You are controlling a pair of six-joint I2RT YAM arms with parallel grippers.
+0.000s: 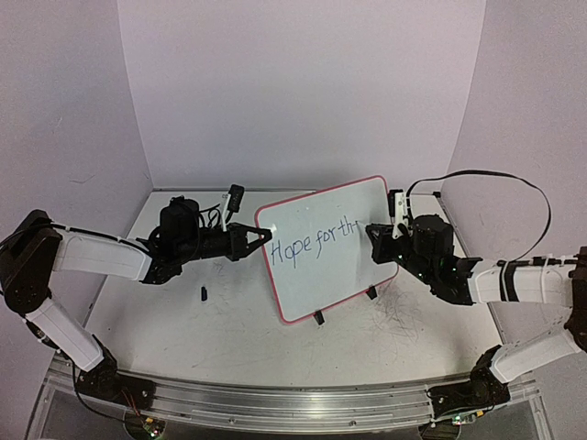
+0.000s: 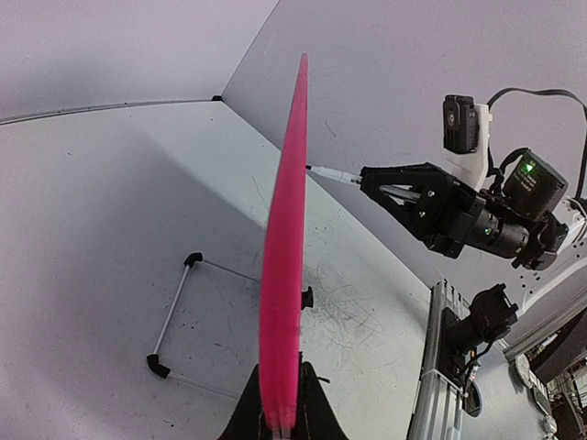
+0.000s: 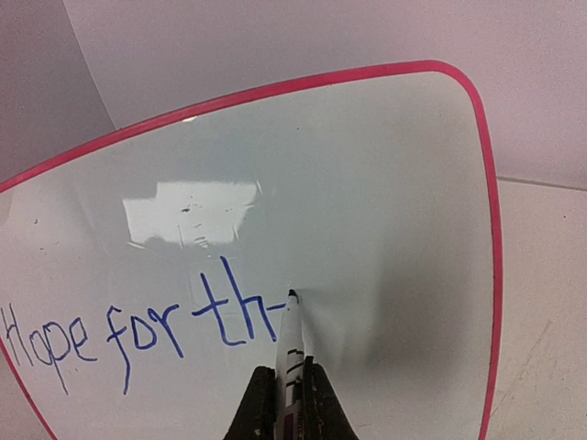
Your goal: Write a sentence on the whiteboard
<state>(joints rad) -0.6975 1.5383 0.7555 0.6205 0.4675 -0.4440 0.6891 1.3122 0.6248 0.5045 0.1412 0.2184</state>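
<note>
Right now the whiteboard [image 1: 339,284] stands upright and tilted mid-table, between the two arms, and its feet appear to rest on the table [image 1: 229,316]. Left gripper [image 1: 263,236] pinches its left edge, fingers closed on the pink rim. Right gripper [image 1: 374,234] is narrow, clamped on a marker [image 3: 292,335] whose tip touches the writing face.

Sentence [image 3: 138,330] reads "Hope for th" plus a short stroke at the tip. My read: the "e" is in hand and roughly half the line is done.

Key relation: the writing runs along the whiteboard's long axis, and the unwritten part lies right of the tip, on the right arm's side. Right arm writes, left is just the clamp.

Room: bare white from the tip to the right edge, shorter than the stretch already used, so "best." looks tight. Bare space below would take a second line.

Risk: pen pressure pushing the whiteboard back against a one-edge hold.
</note>
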